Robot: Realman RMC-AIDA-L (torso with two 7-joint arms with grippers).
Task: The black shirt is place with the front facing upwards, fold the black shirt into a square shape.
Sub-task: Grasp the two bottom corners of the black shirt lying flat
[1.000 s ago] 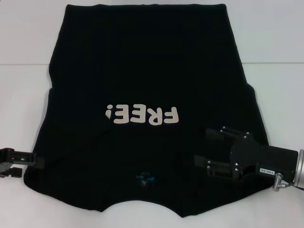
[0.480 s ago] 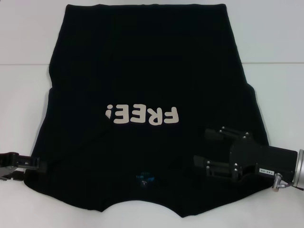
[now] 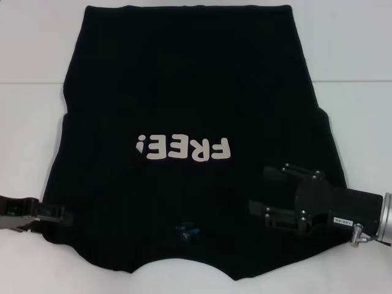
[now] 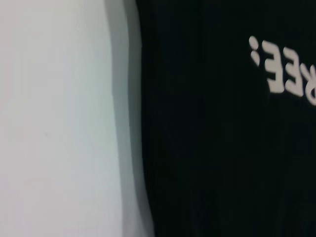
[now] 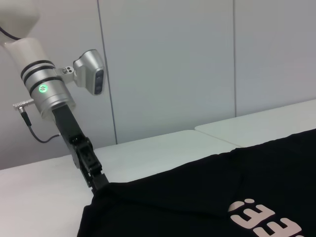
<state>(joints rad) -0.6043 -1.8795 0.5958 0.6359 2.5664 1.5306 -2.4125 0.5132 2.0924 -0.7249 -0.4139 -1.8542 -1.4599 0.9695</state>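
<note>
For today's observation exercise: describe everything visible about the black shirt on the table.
The black shirt is soft plain cloth, spread flat and front up on the white table. Off-white FREE! lettering crosses its chest, and a small blue label marks the neck nearest the robot. The left gripper meets its left sleeve edge; the right gripper is over its right shoulder, fingers apart.

A bare lab or test room, judging by the plain white table (image 3: pixel 352 55) made of butted panels with a seam running from 9 to 3 o'clock, and the blank pale wall panels (image 5: pixel 168 64) behind it.
</note>
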